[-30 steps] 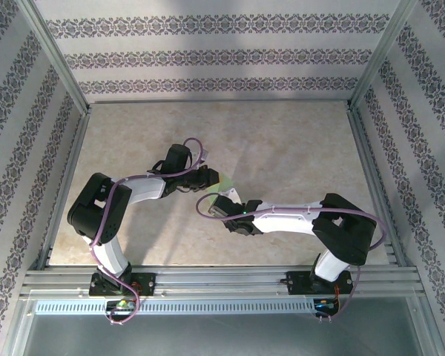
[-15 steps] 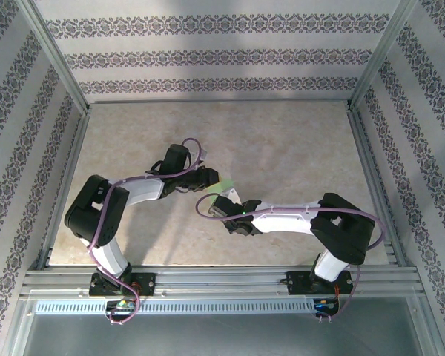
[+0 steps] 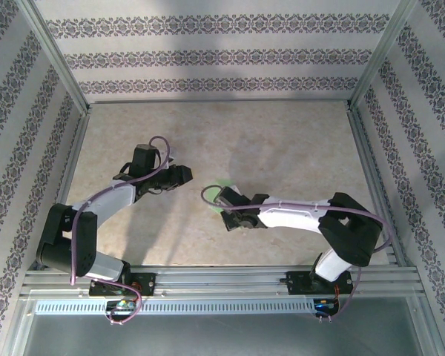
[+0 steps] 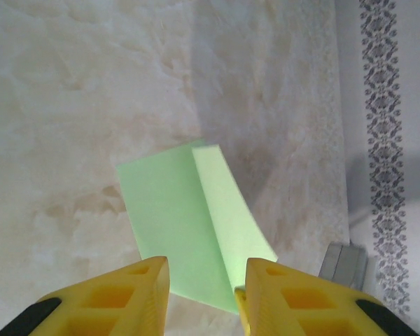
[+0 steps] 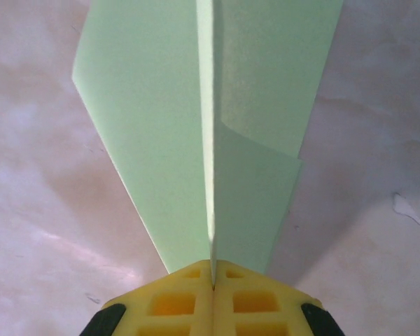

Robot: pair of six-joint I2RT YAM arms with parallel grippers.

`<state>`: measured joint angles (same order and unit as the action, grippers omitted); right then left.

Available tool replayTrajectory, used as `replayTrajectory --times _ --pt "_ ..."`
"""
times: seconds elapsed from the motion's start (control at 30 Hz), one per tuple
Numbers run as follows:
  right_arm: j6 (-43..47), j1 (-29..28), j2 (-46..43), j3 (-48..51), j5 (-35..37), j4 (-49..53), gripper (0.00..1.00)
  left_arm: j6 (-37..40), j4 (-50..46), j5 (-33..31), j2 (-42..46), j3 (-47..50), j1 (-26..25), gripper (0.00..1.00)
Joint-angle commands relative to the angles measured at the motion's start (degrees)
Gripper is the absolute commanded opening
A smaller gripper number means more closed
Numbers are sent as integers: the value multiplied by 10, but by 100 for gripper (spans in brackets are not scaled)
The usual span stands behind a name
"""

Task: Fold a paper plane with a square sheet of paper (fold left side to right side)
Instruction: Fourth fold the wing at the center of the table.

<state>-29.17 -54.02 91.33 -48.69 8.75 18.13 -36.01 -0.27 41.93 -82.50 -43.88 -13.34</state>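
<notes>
One marbled table (image 3: 282, 148) carries the whole job, and near its middle sits the pale green paper plane (image 5: 154, 133), wings spread either side of a raised centre fold. The right gripper (image 5: 211, 280) is clamped fully closed on that fold. It is a thin hold, so any drag or lift could tear it or skew the layered wings. The left gripper (image 4: 204, 280) hovers off to the left, jaws partly spread with nothing between them — so nothing steadies the paper if the pinch slips.
</notes>
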Motion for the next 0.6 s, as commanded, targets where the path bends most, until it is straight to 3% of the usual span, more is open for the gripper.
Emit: replayTrajectory --times 0.0,0.23,0.57 --pt "14 26 -21 19 -136 -37 0 38 -48 17 6 9 2 35" --pt "-8 97 -32 67 -296 -123 0 31 -21 50 -11 26 -3 34" --pt "-39 155 -5 117 -418 -233 0 21 -18 44 -22 29 -43 34"
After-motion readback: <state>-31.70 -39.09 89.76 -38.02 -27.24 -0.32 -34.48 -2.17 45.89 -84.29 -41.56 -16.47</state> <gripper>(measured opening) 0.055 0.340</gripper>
